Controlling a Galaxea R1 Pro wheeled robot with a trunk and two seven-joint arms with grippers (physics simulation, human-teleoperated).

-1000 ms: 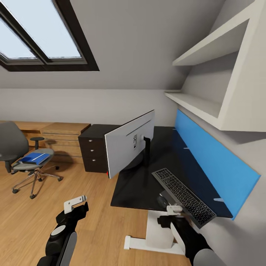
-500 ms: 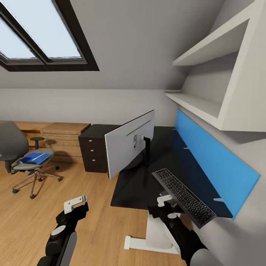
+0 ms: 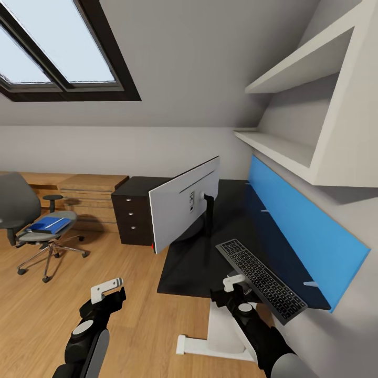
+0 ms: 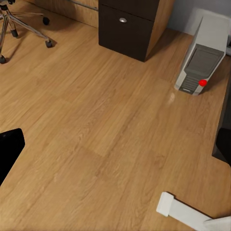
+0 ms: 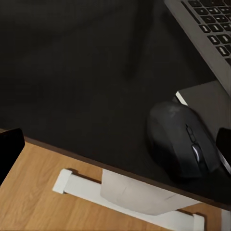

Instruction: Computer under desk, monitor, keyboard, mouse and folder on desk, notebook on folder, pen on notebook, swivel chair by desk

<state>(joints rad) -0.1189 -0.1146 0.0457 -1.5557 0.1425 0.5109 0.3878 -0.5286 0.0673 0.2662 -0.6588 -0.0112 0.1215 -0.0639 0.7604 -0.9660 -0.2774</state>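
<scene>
Both arms are showing black, rounded casings with light-grey bands and round grey caps at the joints — the left gripper (image 3: 107, 290) at seven o'clock, the right gripper (image 3: 235, 283) at five — each wearing black fingers and a pale, off-white bracket on a black wrist block.

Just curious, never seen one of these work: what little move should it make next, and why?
Probably turn toward the swivel chair: the blue folder still lies on its seat, while the mouse already sits on the desk beside the keyboard.
</scene>
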